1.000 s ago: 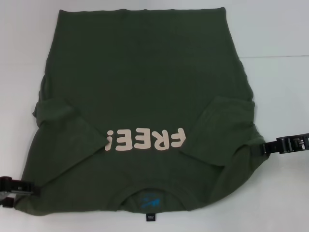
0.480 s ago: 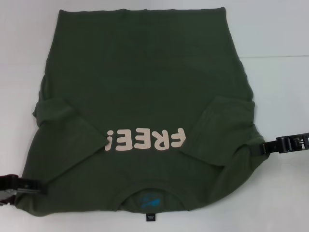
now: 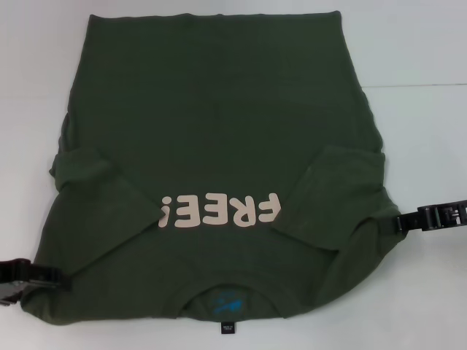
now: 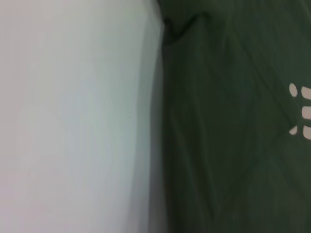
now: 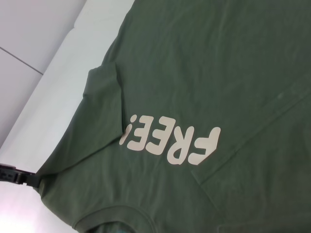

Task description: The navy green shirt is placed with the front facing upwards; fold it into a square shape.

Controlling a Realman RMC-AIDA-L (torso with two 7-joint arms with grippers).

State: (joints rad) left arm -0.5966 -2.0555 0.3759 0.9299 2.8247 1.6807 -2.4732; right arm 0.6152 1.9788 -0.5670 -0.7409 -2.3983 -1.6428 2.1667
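The left gripper [image 3: 52,278] sits at the near left shoulder edge of the large dark olive-green cotton T-shirt [image 3: 219,131], touching the fabric; whether its jaws are apart or clamped cannot be told. The right gripper [image 3: 400,223] meets the shirt's right edge, jaws clamped on it. The shirt lies front-up on the white table [image 3: 423,58], both sleeves folded inward beside the pale pink "FREE!" lettering [image 3: 219,212].

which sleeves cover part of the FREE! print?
The right-side sleeve of the shirt: its folded edge overlaps the F. The left sleeve also covers part of the exclamation mark.
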